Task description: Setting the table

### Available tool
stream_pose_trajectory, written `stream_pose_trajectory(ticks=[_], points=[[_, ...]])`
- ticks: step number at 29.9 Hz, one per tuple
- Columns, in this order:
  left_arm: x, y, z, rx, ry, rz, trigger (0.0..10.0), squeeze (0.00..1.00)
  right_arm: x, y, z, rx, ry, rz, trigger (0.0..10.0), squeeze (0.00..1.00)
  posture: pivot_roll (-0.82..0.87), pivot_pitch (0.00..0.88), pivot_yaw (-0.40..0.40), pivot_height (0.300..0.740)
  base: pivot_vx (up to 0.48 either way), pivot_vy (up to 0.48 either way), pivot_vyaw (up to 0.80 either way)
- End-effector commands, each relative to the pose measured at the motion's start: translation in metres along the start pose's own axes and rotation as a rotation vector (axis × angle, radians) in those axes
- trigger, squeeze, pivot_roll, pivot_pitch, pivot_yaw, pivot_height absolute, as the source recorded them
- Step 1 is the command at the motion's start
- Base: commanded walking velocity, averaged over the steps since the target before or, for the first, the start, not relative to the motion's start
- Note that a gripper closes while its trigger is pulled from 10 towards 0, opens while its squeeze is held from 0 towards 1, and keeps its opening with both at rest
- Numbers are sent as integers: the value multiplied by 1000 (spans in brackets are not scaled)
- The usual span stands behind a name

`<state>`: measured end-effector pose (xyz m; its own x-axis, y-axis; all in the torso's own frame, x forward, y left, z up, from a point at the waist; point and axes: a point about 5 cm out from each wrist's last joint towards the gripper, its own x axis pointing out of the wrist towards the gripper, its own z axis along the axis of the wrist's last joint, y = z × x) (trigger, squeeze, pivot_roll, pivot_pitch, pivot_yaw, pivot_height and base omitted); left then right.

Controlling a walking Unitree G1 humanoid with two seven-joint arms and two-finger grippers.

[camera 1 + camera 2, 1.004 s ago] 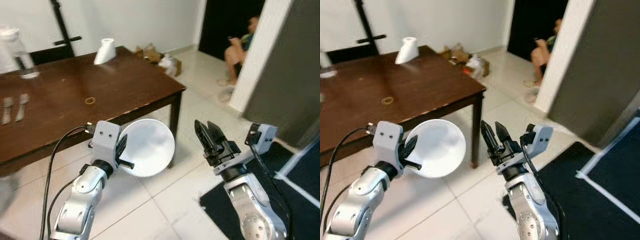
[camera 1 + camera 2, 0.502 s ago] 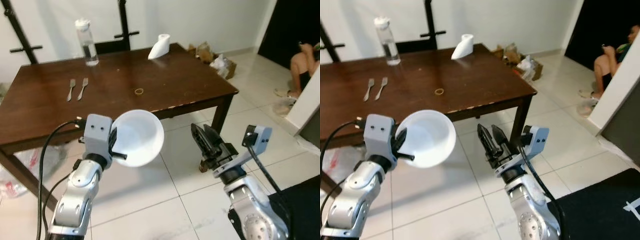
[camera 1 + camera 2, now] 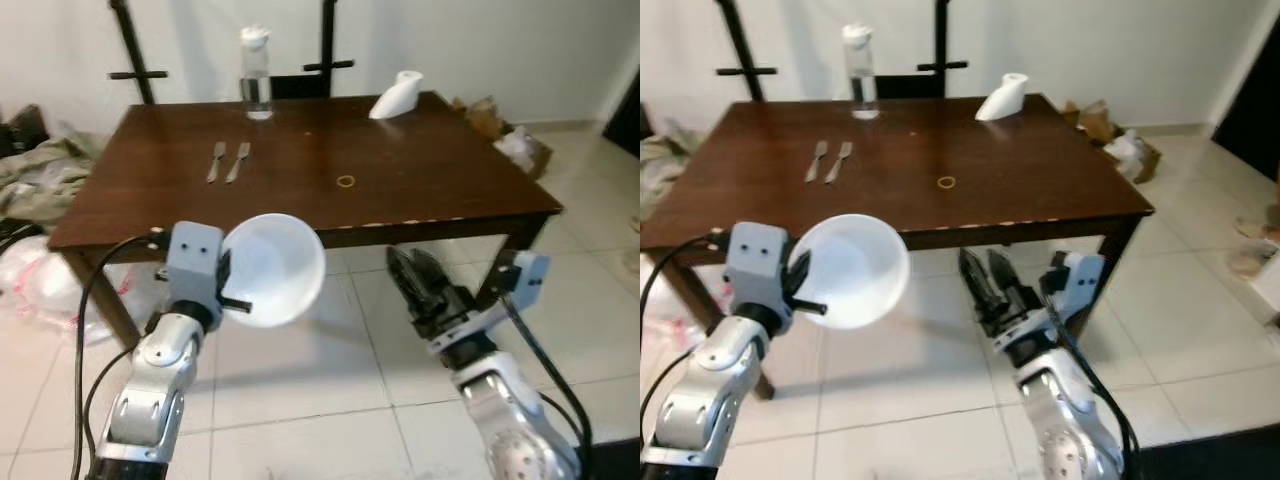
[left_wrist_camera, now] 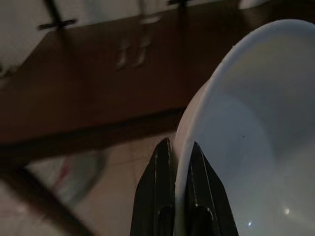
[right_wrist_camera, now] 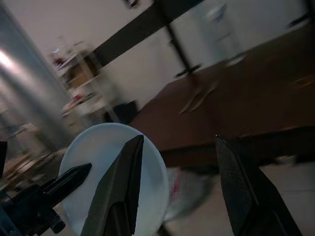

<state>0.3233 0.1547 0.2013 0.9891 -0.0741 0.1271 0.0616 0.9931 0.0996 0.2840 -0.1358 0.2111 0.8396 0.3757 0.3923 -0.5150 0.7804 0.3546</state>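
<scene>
Head views: left gripper (image 3: 232, 287) is pinching the rim of a white bowl (image 3: 275, 268), held in the air in front of the near edge of the dark wooden table (image 3: 420, 180), above the tiled floor (image 3: 300, 400). The bowl is tipped on its side, with its opening facing the camera and toward the robot's right and its rim plane close to upright; the bowl body sits on the right side of the gripper, one finger over the inside of the rim. Right gripper (image 3: 985, 278) is raised beside it, well apart from the bowl, fingers spread with nothing between them, pointing up toward the table edge. On the table: two forks (image 3: 228, 161) lying side by side with their long axes running away from the robot, a clear water bottle (image 3: 256, 86) upright at the far edge, a white slanted vase standing upright near the far right corner, a small ring (image 3: 346, 181) near the middle. Left wrist view: fingers (image 4: 162, 196) clamp the bowl rim (image 4: 197, 113) between them, bowl interior to one side, blurred forks (image 4: 132, 55) on the table beyond. Right wrist view: fingers (image 5: 120, 191) wide apart, the bowl (image 5: 103, 172) behind the left one and the left gripper (image 5: 59, 184) gripping its edge; table and forks (image 5: 199, 97) behind, blurred.
</scene>
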Motion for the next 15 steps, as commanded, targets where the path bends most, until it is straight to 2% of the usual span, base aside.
stream_pose_trajectory(ticks=[1, 12, 14, 15], points=[[0, 0, -3, 9, 12, 4, 10000, 0, -3, -1, -1, 2, 4, -5, 10000, 0, 66, 84, 73, 740, 0, 0, 763], [2, -2, -3, 9, 12, 6, 10000, 0, -2, -2, -1, -2, 5, -9, 10000, 0, 66, 77, 74, 740, 0, 0, 759], [2, -2, -3, 8, 9, 4, 10000, 0, -2, -4, -1, -14, 7, -22, 10000, 0, 65, 76, 75, 740, 0, 0, 750], [4, -3, -3, 20, 2, 2, 10000, 0, -1, -11, -2, -46, 13, -86, 10000, 0, 67, 77, 75, 740, 480, 0, 0]])
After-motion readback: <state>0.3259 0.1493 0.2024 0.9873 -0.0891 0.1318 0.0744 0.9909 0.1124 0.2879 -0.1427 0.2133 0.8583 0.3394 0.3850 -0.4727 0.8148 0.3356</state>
